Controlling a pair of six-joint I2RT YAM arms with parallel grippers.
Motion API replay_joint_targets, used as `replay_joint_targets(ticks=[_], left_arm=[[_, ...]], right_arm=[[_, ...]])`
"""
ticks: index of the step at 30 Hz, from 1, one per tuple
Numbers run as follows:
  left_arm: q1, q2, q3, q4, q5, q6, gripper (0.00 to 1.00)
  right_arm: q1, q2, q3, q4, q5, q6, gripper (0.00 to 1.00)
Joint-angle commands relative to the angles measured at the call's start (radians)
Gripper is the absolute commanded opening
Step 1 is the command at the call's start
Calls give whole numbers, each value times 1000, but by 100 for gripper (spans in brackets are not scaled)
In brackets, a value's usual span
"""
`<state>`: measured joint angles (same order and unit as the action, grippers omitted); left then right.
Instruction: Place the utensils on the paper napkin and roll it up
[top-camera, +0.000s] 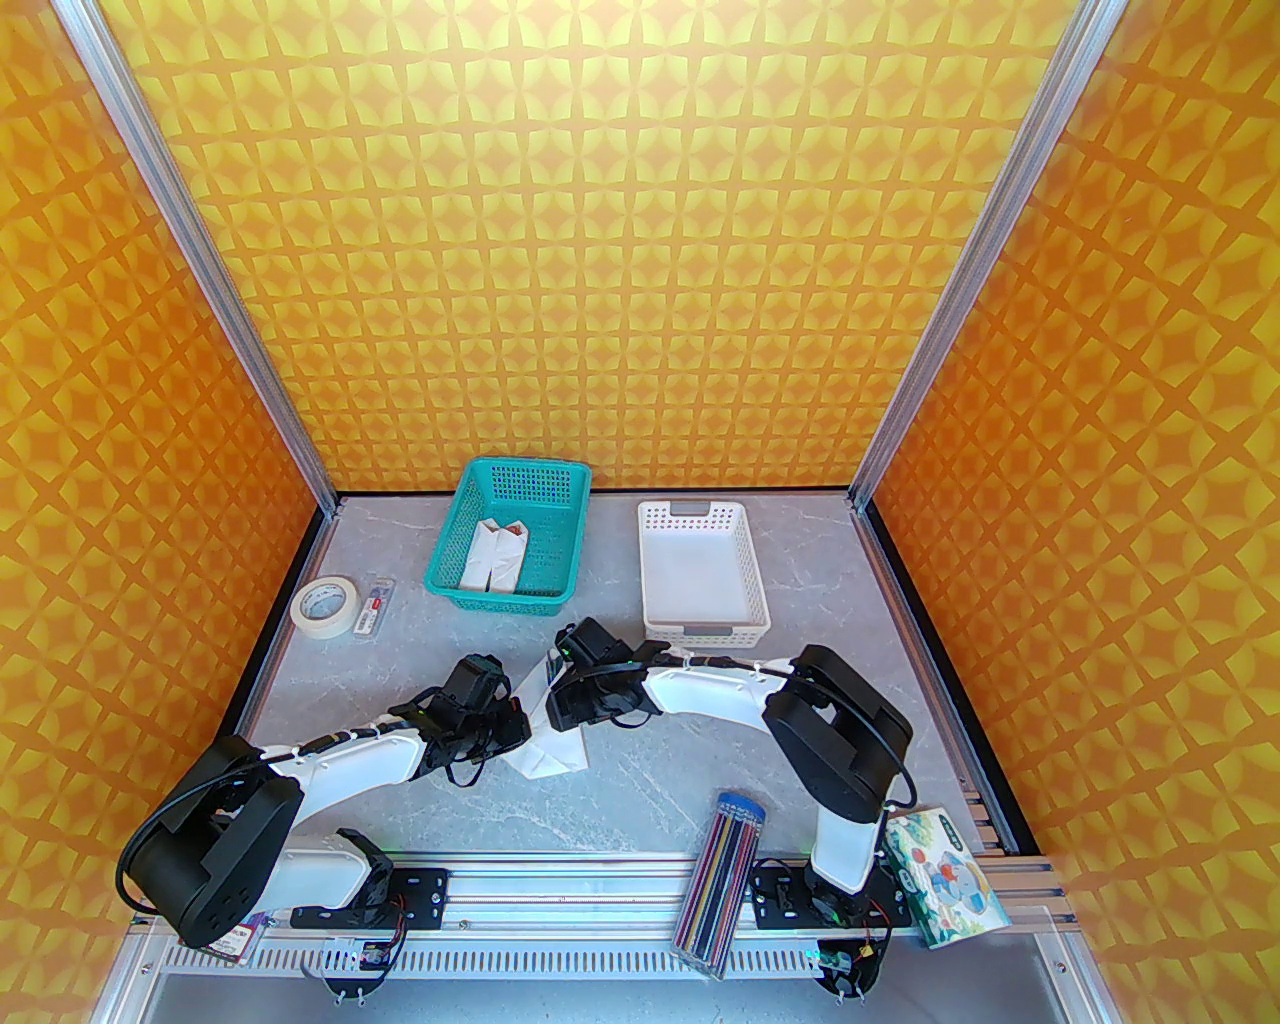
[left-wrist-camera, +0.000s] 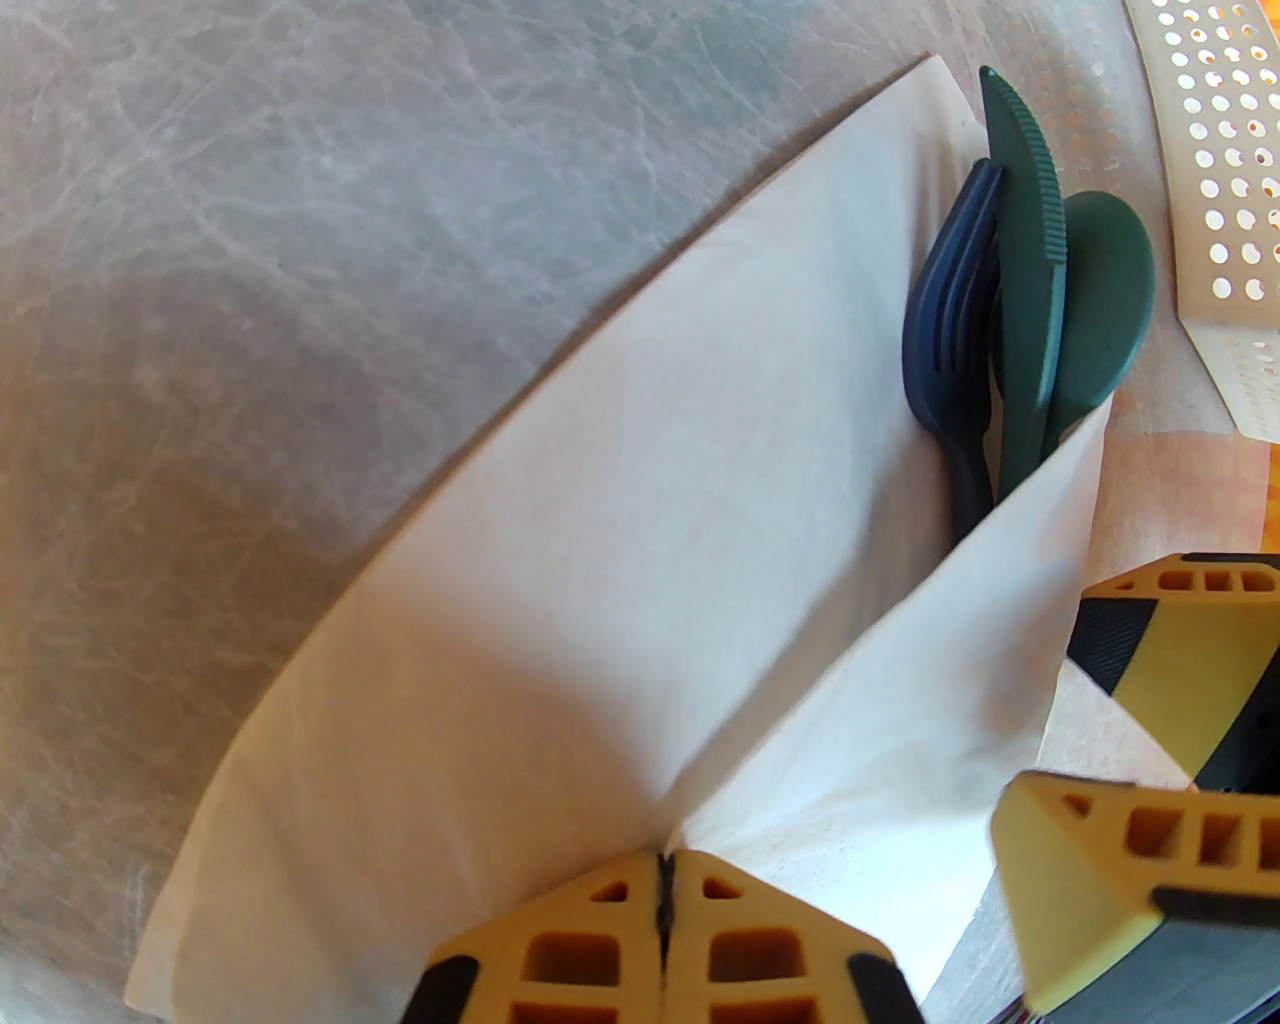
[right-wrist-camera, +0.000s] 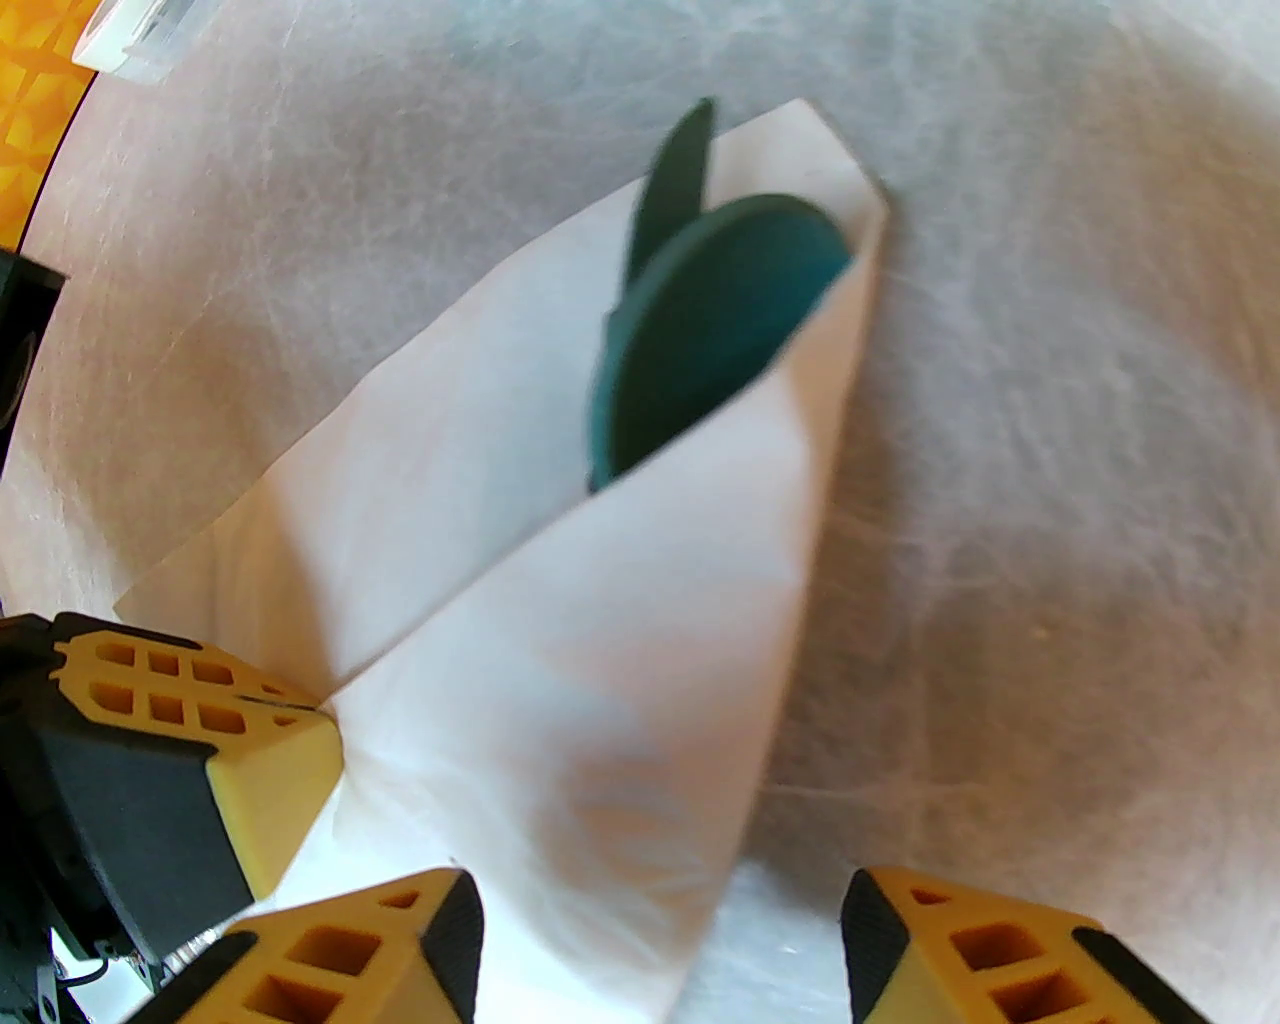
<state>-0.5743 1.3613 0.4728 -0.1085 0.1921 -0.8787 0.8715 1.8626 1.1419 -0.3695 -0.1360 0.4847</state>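
Note:
The paper napkin (left-wrist-camera: 560, 560) lies on the grey table, one side folded up and over the handles of the utensils. The fork (left-wrist-camera: 950, 330), knife (left-wrist-camera: 1030, 270) and spoon (left-wrist-camera: 1105, 280) stick out at the napkin's far end, the fork dark blue, the others dark teal. My left gripper (left-wrist-camera: 665, 875) is shut on the raised fold of the napkin. My right gripper (right-wrist-camera: 660, 950) is open, its fingers on either side of the folded flap (right-wrist-camera: 620, 680), away from the spoon bowl (right-wrist-camera: 720, 320). From above, both grippers (top-camera: 520, 725) (top-camera: 570, 705) meet over the napkin (top-camera: 548, 762) at mid-table.
A teal basket (top-camera: 470, 585) holding white bundles stands at the back left, a white basket (top-camera: 700, 625) beside it. A tape roll (top-camera: 325, 603) lies at the left. A pencil case (top-camera: 725, 880) and a printed pack (top-camera: 945, 875) sit near the front right.

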Motion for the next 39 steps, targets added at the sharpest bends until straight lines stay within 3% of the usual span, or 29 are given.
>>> replay_joint_targets(ticks=[1,19,27,35,39], left_arm=[[1,18,-29,-118,-48,3,0],[1,16,-15,-122,-45,7,0],[2,-35,-9,-136,-43,12,0],[7,-134,-3,-173,-43,26,20],[41,-178,8,-237,-43,58,24]], right_arm=[[13,29,37,-3,-12,0,64],[18,112,35,-66,49,11,47],[17,153,24,-52,30,22,45],[20,167,34,-53,13,18,45],[19,168,32,-48,5,19,45]])
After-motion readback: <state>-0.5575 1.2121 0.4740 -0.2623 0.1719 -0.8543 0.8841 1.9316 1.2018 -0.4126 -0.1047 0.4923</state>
